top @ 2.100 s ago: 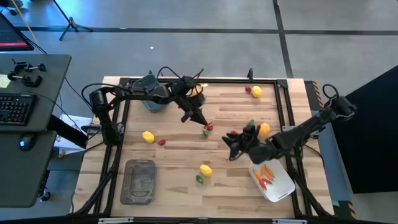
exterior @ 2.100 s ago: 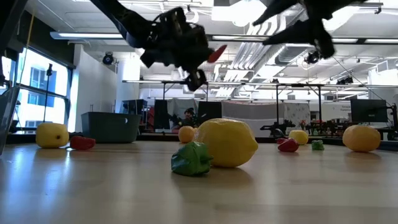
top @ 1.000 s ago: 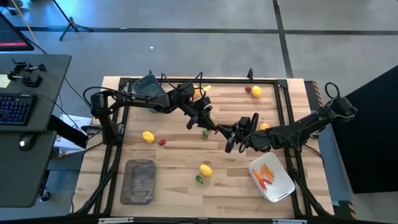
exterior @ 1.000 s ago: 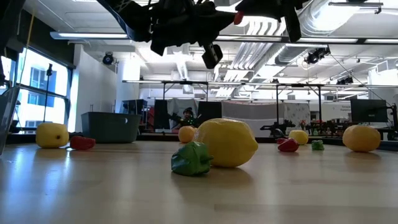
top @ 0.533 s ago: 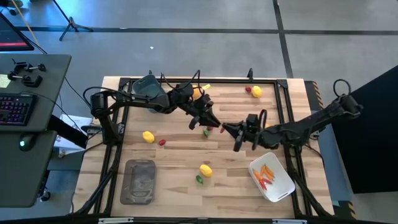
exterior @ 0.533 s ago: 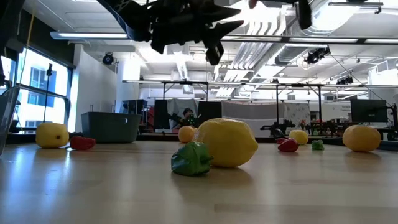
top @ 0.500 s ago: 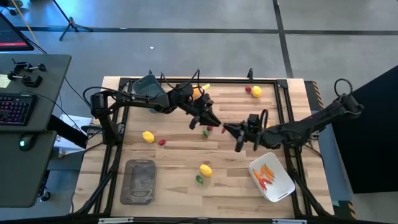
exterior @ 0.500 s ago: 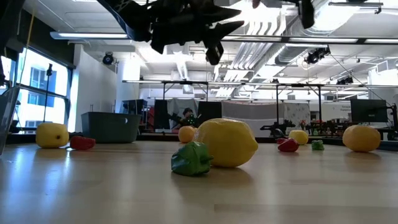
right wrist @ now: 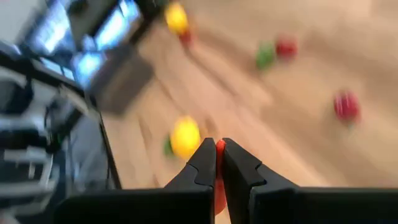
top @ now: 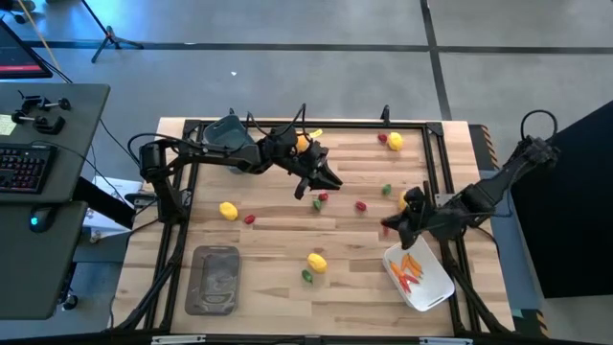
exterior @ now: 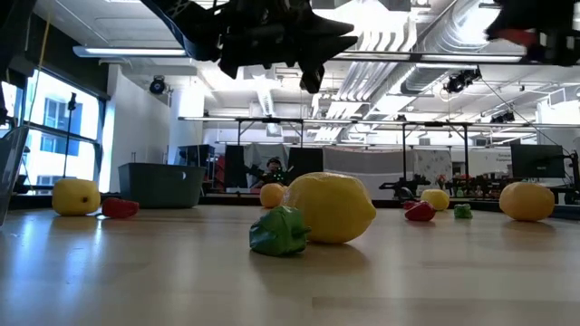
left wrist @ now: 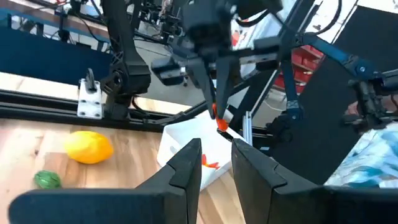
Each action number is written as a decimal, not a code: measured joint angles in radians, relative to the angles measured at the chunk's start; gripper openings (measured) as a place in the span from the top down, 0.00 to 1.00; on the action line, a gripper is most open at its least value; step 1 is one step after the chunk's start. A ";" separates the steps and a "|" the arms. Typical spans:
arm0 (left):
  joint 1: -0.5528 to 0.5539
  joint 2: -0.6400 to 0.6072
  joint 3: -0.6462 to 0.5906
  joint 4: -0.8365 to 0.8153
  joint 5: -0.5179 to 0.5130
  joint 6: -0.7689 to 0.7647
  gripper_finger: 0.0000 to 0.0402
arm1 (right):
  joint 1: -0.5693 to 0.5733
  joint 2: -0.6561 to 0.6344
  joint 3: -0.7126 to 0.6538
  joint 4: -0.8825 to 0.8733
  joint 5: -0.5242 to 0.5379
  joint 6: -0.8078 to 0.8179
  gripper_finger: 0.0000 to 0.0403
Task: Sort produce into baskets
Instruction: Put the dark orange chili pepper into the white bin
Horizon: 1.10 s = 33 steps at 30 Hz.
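Observation:
My right gripper point(top: 387, 229) hangs above the table, just beyond the far left corner of the white tub point(top: 421, 278), and is shut on a small red piece point(right wrist: 219, 147). The tub holds thin orange sticks point(top: 410, 269). My left gripper point(top: 329, 181) is held high over the table's middle, open, with nothing between its fingers point(left wrist: 186, 167). Lemons point(top: 228, 210) point(top: 316, 261) and red point(top: 361, 205) and green point(top: 387, 190) pieces lie loose on the table. The blue-grey tub point(top: 226, 133) stands at the far left and the grey tray point(top: 216, 279) at the near left. My right gripper pinches the small red piece point(left wrist: 219, 119) between its two fingertips. The fingers slant down from the table's right side. The piece pokes out below the fingertips, lifted clear of the table.
More produce lies at the far edge: a lemon point(top: 394, 142) with a red piece point(top: 382, 138), and an orange round point(top: 304, 143) beside the left arm. A yellow fruit point(top: 403, 198) sits close to the right arm. A black frame point(top: 436, 163) runs round the table.
My left gripper has opened and let go of the red piece, rising and shifting a little as it turns. My right gripper, shut on that piece, has drawn away toward the table's right edge and the white tub, tipping its fingers downward.

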 joint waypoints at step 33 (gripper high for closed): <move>-0.029 -0.053 -0.154 -0.024 -0.391 0.001 1.00 | 0.228 -0.023 -0.214 -0.219 -0.590 0.264 1.00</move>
